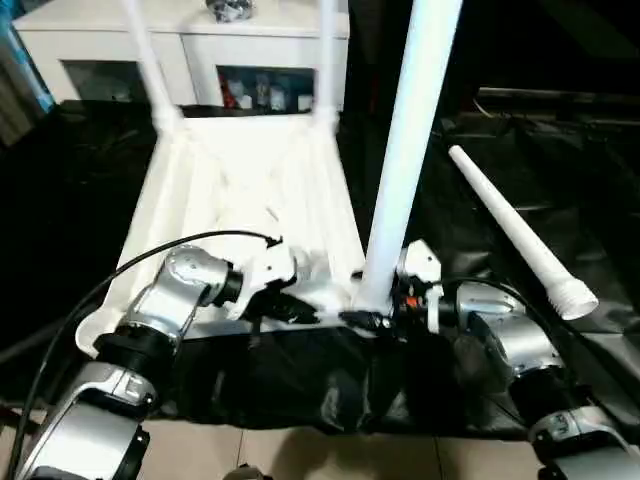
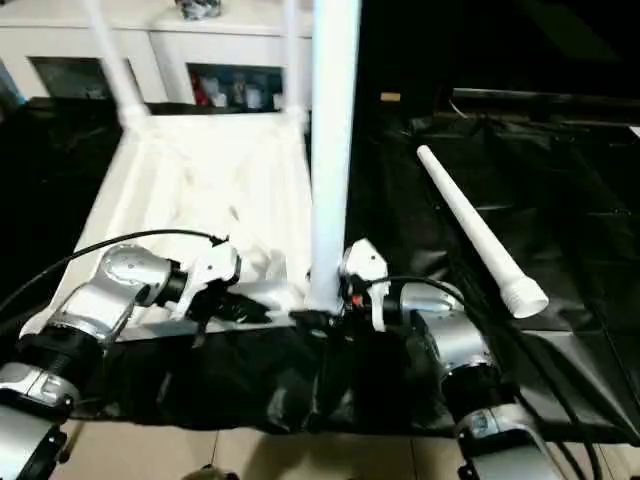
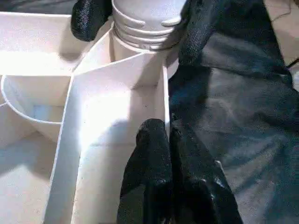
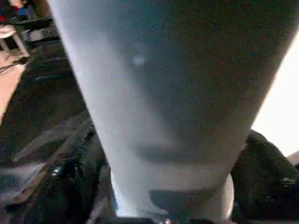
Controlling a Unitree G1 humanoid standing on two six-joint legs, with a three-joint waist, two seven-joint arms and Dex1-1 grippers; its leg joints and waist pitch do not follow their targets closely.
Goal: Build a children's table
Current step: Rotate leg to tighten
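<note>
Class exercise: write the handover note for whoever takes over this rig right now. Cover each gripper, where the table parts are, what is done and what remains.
Left gripper: shut, pinching a rib of the upturned tabletop near its front corner.
Right gripper: fingers either side of the base of the third leg, which stands upright in the near right socket.
Done: two far legs stand in their sockets.
Left: seat the third fully, then fit the loose leg lying on the black sheet.

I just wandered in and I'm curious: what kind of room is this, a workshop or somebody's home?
Probably an indoor room set up as a test space. A white glass-doored cabinet stands at the back, black sheeting covers the table under the upturned tabletop, and bare tiled floor shows at the near edge.
</note>
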